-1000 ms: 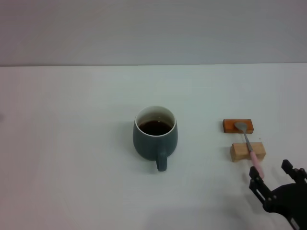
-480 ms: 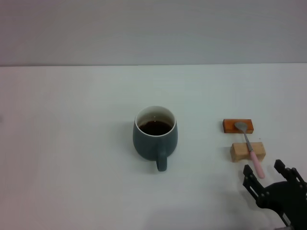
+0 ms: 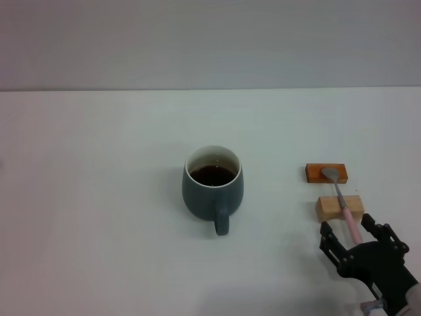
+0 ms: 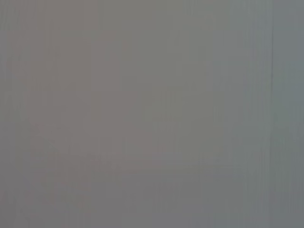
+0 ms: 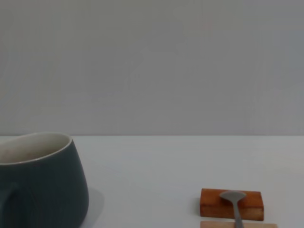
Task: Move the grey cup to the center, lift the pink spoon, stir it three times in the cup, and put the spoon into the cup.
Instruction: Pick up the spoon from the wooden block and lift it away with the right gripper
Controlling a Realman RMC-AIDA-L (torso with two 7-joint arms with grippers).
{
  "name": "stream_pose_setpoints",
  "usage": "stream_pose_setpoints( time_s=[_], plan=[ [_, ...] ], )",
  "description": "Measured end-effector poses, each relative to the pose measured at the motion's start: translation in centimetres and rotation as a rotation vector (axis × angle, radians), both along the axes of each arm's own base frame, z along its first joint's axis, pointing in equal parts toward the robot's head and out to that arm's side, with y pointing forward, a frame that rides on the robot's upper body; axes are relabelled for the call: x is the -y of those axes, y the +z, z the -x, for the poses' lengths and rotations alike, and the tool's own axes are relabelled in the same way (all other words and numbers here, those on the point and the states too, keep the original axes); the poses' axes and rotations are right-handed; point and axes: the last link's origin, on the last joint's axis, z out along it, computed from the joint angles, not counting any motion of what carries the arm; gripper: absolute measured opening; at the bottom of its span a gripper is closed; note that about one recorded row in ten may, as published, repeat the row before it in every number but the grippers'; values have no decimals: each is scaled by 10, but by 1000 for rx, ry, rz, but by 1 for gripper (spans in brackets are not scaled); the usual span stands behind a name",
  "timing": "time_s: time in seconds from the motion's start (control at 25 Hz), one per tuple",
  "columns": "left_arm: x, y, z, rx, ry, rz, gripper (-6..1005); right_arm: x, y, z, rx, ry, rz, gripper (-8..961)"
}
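Observation:
The grey cup holds dark liquid and stands mid-table, its handle turned toward me; it also fills the near corner of the right wrist view, grey cup. The pink spoon has its metal bowl on an orange-brown block and its stem across a tan block. Its pink handle points toward me. My right gripper is open at the table's near right, its fingers on either side of the handle's end. The pink spoon shows its bowl in the right wrist view. My left gripper is out of view.
White tabletop spreads around the cup, with a plain grey wall behind the far edge. The orange-brown block lies to the right of the cup. The left wrist view shows only blank grey.
My right gripper has moved left and forward, from the right of the spoon's handle to straddling its end. Cup, spoon and blocks have not moved.

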Motion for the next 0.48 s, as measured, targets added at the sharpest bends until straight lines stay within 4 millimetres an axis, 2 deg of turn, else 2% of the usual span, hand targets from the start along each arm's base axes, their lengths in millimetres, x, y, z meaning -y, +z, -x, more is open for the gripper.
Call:
stream_pose_setpoints(
  time_s=[0.48],
  plan=[
    [0, 1, -1, -1, -8, -6, 47, -12, -1, -3, 1, -16, 2, 753]
  ],
)
